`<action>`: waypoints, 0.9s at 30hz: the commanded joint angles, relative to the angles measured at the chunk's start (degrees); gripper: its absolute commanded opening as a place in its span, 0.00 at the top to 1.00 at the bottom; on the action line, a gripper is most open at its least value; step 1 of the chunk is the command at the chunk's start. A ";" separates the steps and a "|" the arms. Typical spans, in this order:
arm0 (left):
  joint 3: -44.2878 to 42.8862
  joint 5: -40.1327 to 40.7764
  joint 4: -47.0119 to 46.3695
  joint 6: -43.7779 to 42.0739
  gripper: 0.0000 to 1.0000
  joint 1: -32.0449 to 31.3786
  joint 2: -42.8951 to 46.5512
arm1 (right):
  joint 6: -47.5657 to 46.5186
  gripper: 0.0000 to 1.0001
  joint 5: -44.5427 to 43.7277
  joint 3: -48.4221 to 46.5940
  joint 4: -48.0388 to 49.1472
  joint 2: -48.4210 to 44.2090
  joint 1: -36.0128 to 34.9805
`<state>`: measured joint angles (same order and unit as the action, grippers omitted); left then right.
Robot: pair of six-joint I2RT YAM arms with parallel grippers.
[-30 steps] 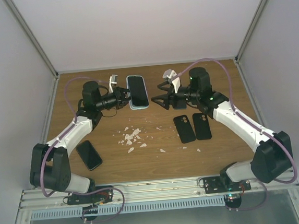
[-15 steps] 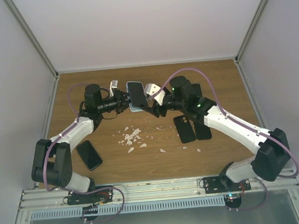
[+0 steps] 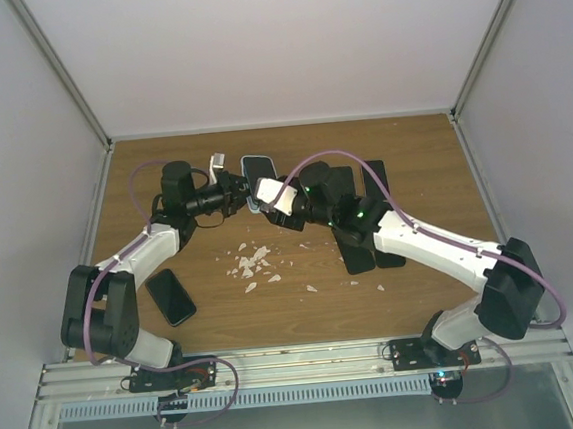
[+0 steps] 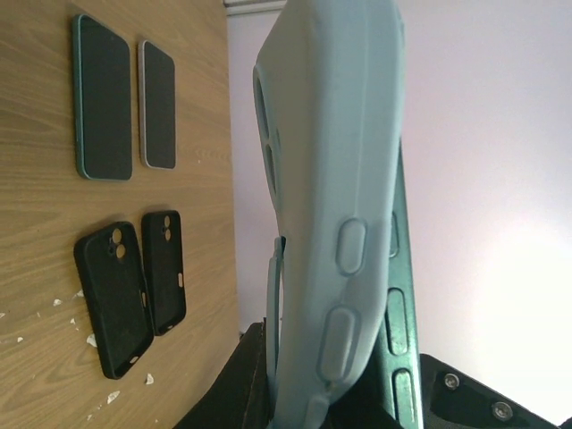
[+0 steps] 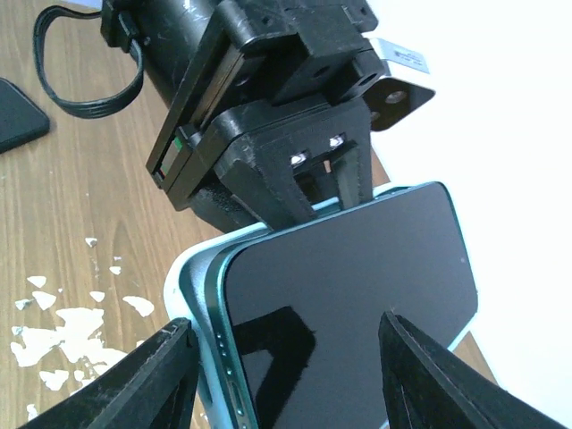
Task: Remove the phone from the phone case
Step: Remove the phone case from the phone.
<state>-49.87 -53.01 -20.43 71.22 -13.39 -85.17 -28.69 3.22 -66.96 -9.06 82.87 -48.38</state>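
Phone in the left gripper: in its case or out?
Partly out: the phone shows its green button edge outside the blue case wall.

- The raised phone case [image 3: 257,167] filled the gap between left gripper [image 3: 244,191] and right gripper [image 3: 271,192].
- White scraps [image 3: 254,265], a black phone [image 3: 171,296] and two black cases [image 3: 357,261] dotted the table [image 3: 421,147].
- Its far-right corner lay open.

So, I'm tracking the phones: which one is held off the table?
The phone in the light blue case, clamped in the left gripper; the others, like the black phone, lie flat.

Lab test cell: white enclosure walls [image 3: 282,44], wooden table [image 3: 423,150], aluminium rail [image 3: 309,356].
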 commanded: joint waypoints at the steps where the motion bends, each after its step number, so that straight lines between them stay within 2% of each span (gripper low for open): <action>1: 0.05 -1.60 -5.22 -0.52 1.00 0.22 0.07 | -0.54 0.44 -3.54 -2.60 2.01 0.31 -0.22; 5: -0.16 -1.02 -4.15 -0.99 1.00 0.28 0.24 | 0.03 0.45 -5.22 -3.37 2.16 1.15 -0.44; 14: 0.60 -2.21 -5.59 0.41 1.00 0.15 0.03 | -10.50 0.62 -19.25 3.61 15.47 1.70 -2.41; 24: 1.23 -2.30 -6.20 0.51 1.00 -0.35 -0.09 | -17.76 0.62 -23.91 8.04 24.62 2.88 -3.58; 27: 1.44 -2.32 -6.34 0.61 1.00 -0.40 0.00 | -19.39 0.67 -24.93 9.30 27.06 3.27 -3.78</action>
<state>-49.39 -51.13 -21.69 72.53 -12.97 -86.11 -44.86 -15.33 -59.13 10.55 84.99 -52.47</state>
